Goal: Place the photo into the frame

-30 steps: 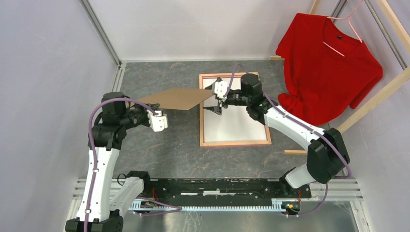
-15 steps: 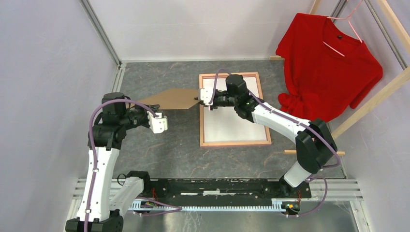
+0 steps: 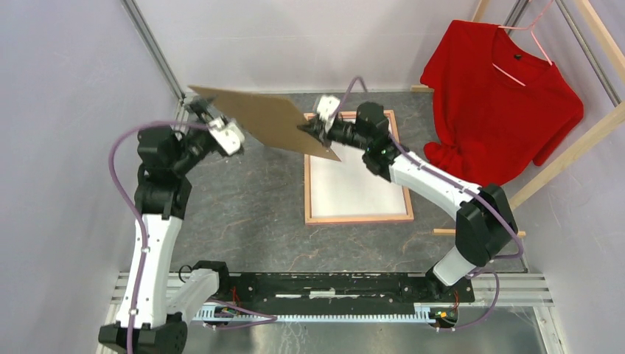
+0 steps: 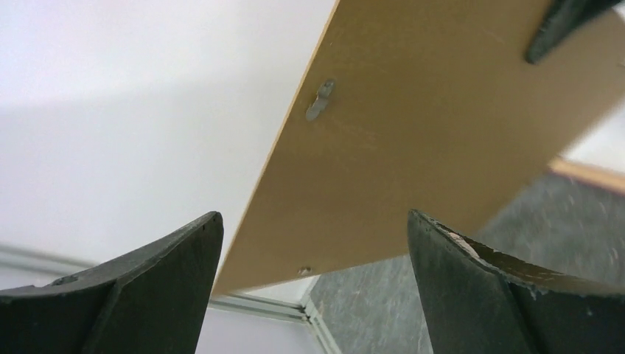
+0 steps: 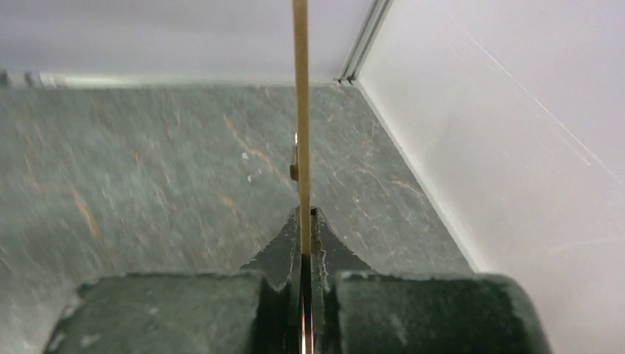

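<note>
One backing board point(image 3: 259, 118), raised, tilted, right fingers point(image 5: 282, 252) clamped on its edge, left fingers point(image 4: 147, 287) spread wide

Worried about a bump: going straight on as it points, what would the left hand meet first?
Likely the board, gripped by the right hand: it lies straight ahead of the open left hand, depth unclear.

Pincer point(image 5: 304, 225) clamps the backing board point(image 5: 300, 110), seen edge-on.

Grey veined table point(image 3: 243, 214), the frame point(image 3: 359, 218) flat on it — white inside showing
</note>
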Robot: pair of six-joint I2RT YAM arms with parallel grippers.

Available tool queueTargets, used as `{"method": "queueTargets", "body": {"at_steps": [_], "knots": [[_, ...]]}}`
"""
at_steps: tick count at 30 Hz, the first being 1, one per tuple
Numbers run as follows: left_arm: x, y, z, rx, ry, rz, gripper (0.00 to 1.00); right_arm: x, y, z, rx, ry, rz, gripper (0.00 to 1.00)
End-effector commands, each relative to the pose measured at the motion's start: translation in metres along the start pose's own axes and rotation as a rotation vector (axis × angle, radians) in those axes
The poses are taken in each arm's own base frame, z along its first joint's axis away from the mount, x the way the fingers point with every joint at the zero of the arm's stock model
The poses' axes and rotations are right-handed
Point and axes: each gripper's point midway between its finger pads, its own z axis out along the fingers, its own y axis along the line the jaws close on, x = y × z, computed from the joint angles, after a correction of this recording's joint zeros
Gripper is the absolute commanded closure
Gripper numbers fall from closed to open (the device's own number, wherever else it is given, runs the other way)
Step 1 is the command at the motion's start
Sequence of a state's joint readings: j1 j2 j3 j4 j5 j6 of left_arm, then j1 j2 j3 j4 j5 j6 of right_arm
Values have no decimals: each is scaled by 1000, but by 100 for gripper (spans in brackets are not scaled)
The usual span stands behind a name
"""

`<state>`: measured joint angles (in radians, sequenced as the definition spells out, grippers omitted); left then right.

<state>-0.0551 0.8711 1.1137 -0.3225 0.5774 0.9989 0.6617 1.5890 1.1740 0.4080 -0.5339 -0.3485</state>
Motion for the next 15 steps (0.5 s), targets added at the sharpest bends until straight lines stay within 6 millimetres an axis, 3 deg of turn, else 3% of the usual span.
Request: {"method": "queueTargets", "body": {"at_steps": [1,3,7,11,15], "knots": [[-25,89,3,-311,-52,-288,0,-109,-79,-10,143,-214,284,100],[-29,99,5,-317,-55,-333,0,-103,-99,-15,125,-190,442,100],[-18,93,15,-267,-8,-423,0,-101,-115,-46,42,-282,757,100],[21,86,27,-276,122,-499,0,-81,-127,-72,7,-262,1023,100],[60,48,40,-170,222,-573,0,-51,-123,-88,-4,-183,1224,100]]}}
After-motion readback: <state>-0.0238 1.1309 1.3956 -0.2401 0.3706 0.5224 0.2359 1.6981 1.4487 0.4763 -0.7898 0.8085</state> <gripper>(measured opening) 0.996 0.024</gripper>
